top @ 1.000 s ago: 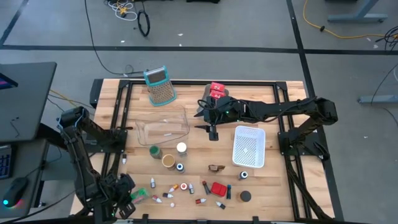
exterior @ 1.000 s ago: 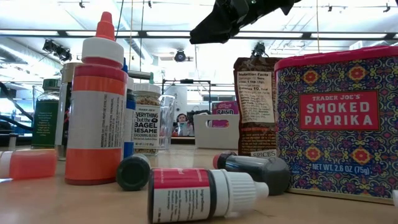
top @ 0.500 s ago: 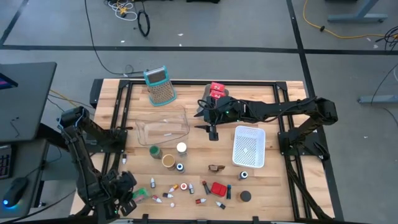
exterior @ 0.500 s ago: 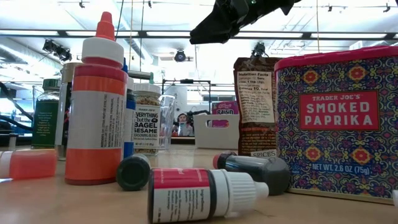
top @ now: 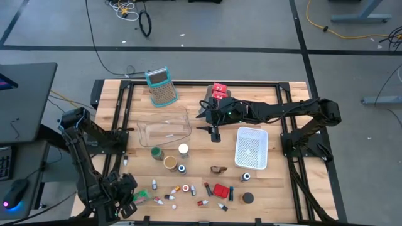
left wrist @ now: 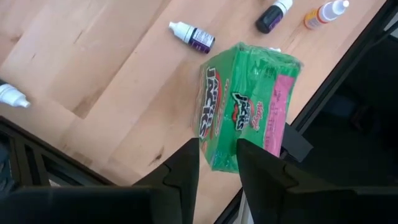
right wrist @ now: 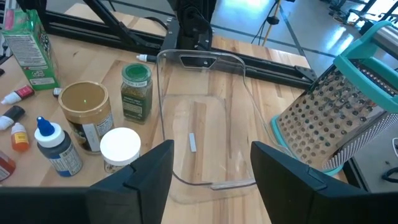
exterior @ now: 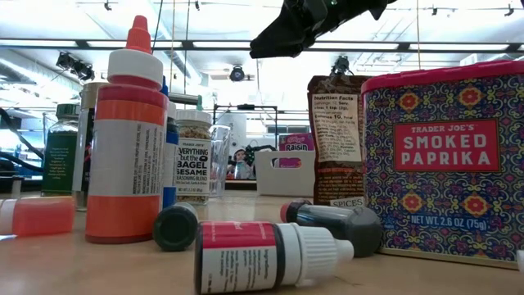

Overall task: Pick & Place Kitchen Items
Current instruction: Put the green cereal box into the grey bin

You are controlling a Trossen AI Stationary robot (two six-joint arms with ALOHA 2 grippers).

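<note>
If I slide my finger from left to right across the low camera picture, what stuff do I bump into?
Green-labelled spice jar → tall orange squeeze bottle with red tip → bagel sesame seasoning jar → white plastic basket → brown spice pouch → pink-lidded smoked paprika tin.

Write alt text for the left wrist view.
The left claw is open just short of a green Apple Jacks box at the wooden table's edge. Small dropper bottles lie beyond.
</note>
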